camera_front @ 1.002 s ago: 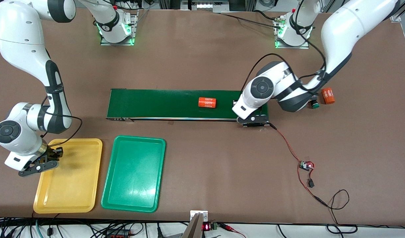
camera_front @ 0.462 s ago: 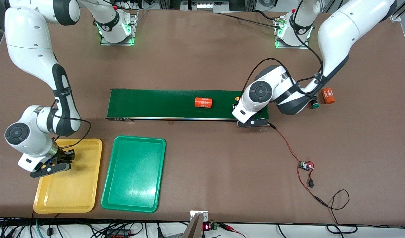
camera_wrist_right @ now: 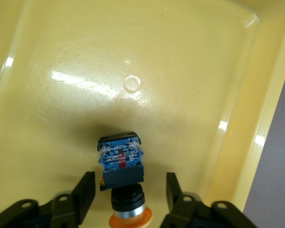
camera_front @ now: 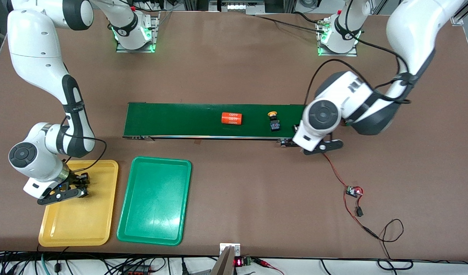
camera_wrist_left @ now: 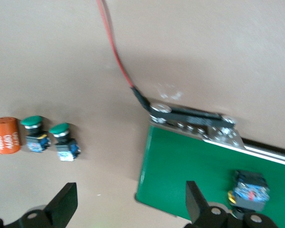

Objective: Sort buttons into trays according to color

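Note:
My right gripper (camera_front: 80, 185) (camera_wrist_right: 129, 183) is open, low over the yellow tray (camera_front: 100, 229) (camera_wrist_right: 133, 61). A yellow-capped button (camera_wrist_right: 121, 164) lies between its fingers with a gap on each side. A second yellow-capped button (camera_front: 273, 121) (camera_wrist_left: 249, 190) stands on the conveyor belt (camera_front: 180, 118) (camera_wrist_left: 190, 166) near the left arm's end. My left gripper (camera_front: 325, 146) (camera_wrist_left: 130, 190) is open and empty over the table at that belt end. Two green-capped buttons (camera_wrist_left: 34, 133) (camera_wrist_left: 64, 140) stand on the table beside it, hidden by the arm in the front view. The green tray (camera_front: 154, 214) holds nothing.
An orange "4680" cylinder (camera_front: 231, 118) lies on the belt; another (camera_wrist_left: 5, 135) lies beside the green buttons. A red wire (camera_front: 337, 172) (camera_wrist_left: 115, 52) runs from the belt end to a small circuit board (camera_front: 353, 191).
My left gripper drew back off the belt end, leaving the yellow-capped button on the belt. The cylinder rode toward the right arm's end. My right gripper moved farther in over the yellow tray.

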Controlling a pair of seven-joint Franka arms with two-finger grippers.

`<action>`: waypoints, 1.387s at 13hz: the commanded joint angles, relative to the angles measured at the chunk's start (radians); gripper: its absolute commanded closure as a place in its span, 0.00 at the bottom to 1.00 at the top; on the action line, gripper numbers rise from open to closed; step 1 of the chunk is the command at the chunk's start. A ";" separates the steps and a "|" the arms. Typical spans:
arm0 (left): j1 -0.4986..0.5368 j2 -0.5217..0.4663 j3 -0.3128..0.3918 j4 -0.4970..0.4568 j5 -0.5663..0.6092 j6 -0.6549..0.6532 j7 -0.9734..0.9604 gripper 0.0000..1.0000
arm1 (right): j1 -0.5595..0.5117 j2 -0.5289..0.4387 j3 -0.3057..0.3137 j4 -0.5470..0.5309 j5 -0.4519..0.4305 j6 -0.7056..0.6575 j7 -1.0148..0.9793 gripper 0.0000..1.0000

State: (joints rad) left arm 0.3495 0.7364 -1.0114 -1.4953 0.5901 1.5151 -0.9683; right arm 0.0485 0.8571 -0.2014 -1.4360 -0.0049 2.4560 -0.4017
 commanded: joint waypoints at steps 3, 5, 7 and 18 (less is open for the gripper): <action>0.213 0.005 -0.003 0.001 0.016 -0.026 0.362 0.00 | 0.017 -0.030 0.004 -0.018 0.011 -0.012 0.004 0.01; 0.290 0.008 -0.001 -0.017 0.013 -0.050 0.465 0.00 | 0.045 -0.068 0.004 -0.032 0.016 -0.075 0.007 0.00; 0.368 0.008 0.005 -0.074 0.017 -0.064 0.482 0.00 | 0.068 -0.114 0.004 -0.033 0.016 -0.185 0.062 0.00; 0.750 0.028 0.011 -0.506 0.147 0.198 0.509 0.00 | 0.160 -0.499 0.138 -0.276 0.028 -0.484 0.349 0.00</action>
State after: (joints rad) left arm 1.0392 0.7815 -0.9840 -1.9039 0.6698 1.6044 -0.4925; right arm 0.2128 0.4557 -0.1087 -1.6427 0.0151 2.0289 -0.1206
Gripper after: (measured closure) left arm 0.000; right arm 0.000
